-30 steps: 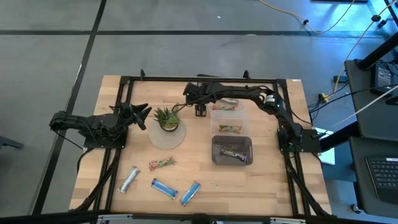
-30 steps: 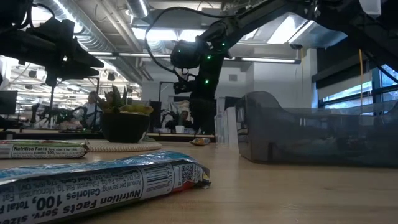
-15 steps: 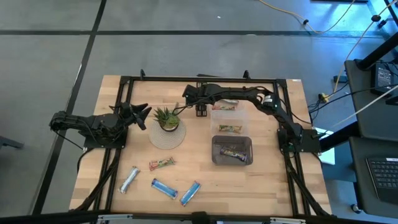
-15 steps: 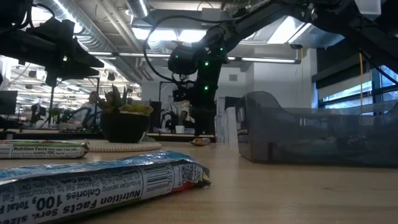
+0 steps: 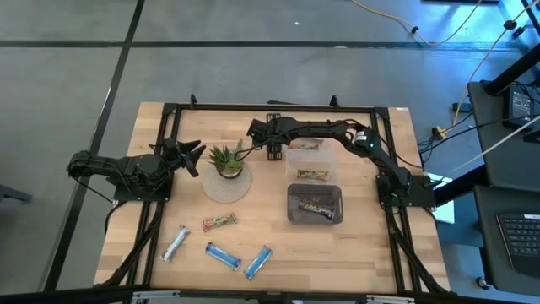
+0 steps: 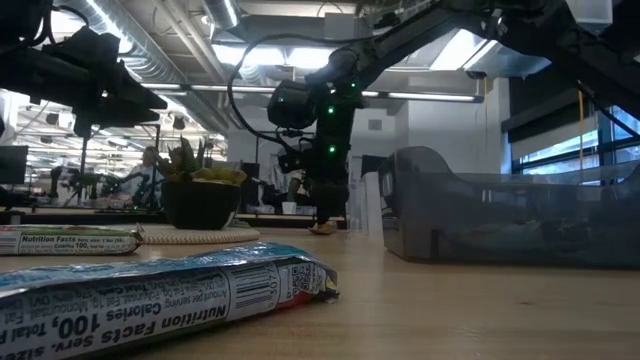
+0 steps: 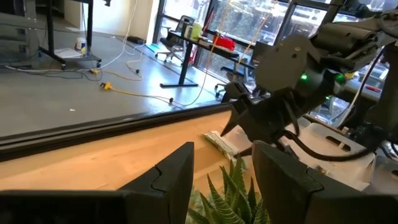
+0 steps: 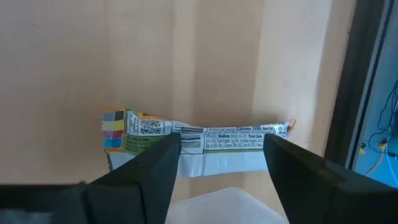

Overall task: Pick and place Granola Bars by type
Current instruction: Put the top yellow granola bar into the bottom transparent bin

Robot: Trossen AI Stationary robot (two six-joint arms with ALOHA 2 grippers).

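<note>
Lowered toward the table over the last second, bringing the right end effector (image 6: 322,205) down just over a white-wrapped granola bar (image 8: 217,132). Lies flat on the table (image 5: 363,253) just right of the potted plant (image 5: 226,160), close by a clear bin (image 5: 305,144). Seen from the right wrist with both dark fingers (image 8: 155,168) spread apart in front of the wrapper, not clamped on it.

Right of the plant and nearer the front edge, a second clear bin (image 5: 311,175) with a bar inside, then a dark grey bin (image 5: 316,205) with another.

Toward the front from the plant, loose on the wood: a green-tan bar with red (image 5: 219,222), a silvery-white bar (image 5: 175,243), and two blue bars (image 5: 223,254) (image 5: 258,262).

Left of the plant, raised off the table and pointing at it, the left end effector (image 5: 194,156), fingers apart and holding nothing.
</note>
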